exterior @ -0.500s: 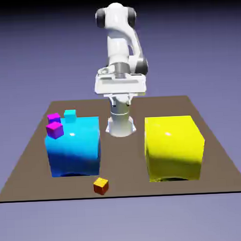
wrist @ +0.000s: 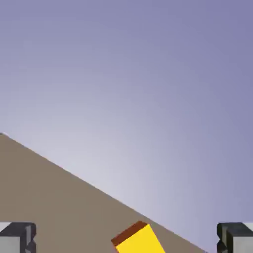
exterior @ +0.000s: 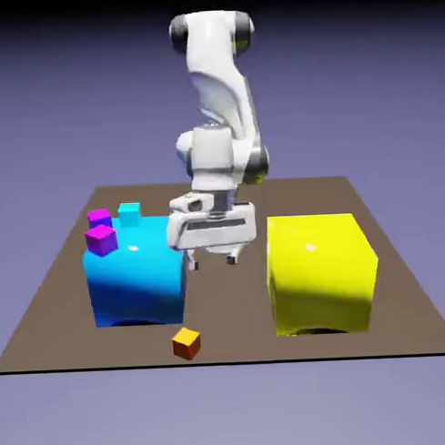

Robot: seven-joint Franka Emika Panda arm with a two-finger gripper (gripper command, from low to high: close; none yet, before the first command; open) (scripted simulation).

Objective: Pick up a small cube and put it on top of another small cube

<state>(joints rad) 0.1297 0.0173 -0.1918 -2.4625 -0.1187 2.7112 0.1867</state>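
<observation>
1. The robot arm bends down over the table (exterior: 226,303), and its hand hangs between the big blue block (exterior: 137,275) and the big yellow block (exterior: 319,275).
2. The gripper (exterior: 212,262) points down, its two fingers wide apart with nothing in between.
3. The hand is close to the blue block; more room shows on the yellow block's side.
4. The orange cube (exterior: 186,343) sits on the table near the front edge, in front of the blue block, toward its right side in the exterior view.
5. Bare table lies around that cube, but the edge is just beside it.
6. Two pink cubes (exterior: 101,240) and a light blue cube (exterior: 129,214) are up by the blue block's top.
</observation>
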